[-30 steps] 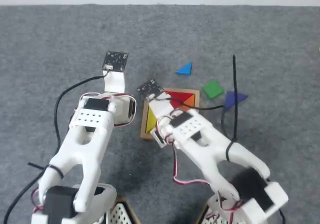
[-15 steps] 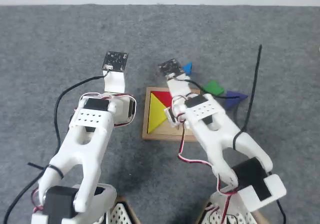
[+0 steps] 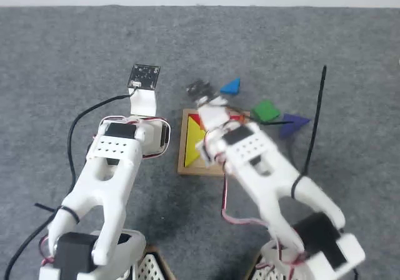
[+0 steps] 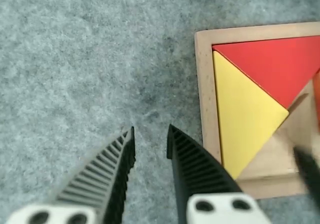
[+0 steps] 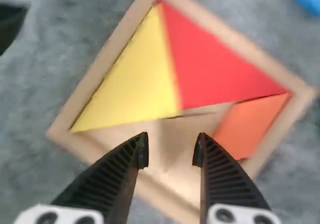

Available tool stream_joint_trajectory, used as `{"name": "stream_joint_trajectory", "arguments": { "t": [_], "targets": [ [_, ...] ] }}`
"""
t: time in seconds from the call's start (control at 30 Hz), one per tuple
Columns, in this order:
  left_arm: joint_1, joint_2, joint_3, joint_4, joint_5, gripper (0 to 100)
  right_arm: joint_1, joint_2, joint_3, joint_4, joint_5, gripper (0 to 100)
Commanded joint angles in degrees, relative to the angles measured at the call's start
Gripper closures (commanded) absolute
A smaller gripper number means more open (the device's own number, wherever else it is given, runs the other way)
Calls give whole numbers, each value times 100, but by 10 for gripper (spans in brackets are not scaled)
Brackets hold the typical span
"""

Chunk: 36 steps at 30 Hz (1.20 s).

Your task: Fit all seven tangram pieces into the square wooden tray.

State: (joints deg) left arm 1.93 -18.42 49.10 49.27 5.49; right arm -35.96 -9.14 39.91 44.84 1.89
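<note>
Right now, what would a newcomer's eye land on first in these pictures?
The wooden tray mid-table, holding the yellow piece, red piece and orange piece beside bare wood. The right tool hangs open over that gap; the blue triangle, green square and dark blue piece lie outside on the grey surface.

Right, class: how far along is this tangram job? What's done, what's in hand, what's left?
Done: the yellow triangle, red triangle and orange piece lie in the tray. In hand: nothing. The right jaws hang open and empty over the tray's bare wood, and the left jaws are open over the mat beside it. Left: the blue triangle, green square and purple triangle lie outside.
</note>
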Motion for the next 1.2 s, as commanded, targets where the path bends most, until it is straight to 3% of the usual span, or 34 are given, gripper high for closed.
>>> {"name": "stream_joint_trajectory", "arguments": {
  "t": [0.0,0.3,0.43,0.6,1.17],
  "targets": [
    [44,-26,-57,-88,9,892,-479,-585,158,48,-35,826],
    [44,-26,-31,-88,9,892,-593,233,229,-374,-18,831],
    [44,-26,-31,-88,9,892,-585,673,-53,-418,-26,909],
    [18,-26,-48,-88,9,892,-523,919,-273,-391,-35,905],
    [44,-26,-31,-88,9,892,576,945,-782,-356,413,905]
  ]
}}
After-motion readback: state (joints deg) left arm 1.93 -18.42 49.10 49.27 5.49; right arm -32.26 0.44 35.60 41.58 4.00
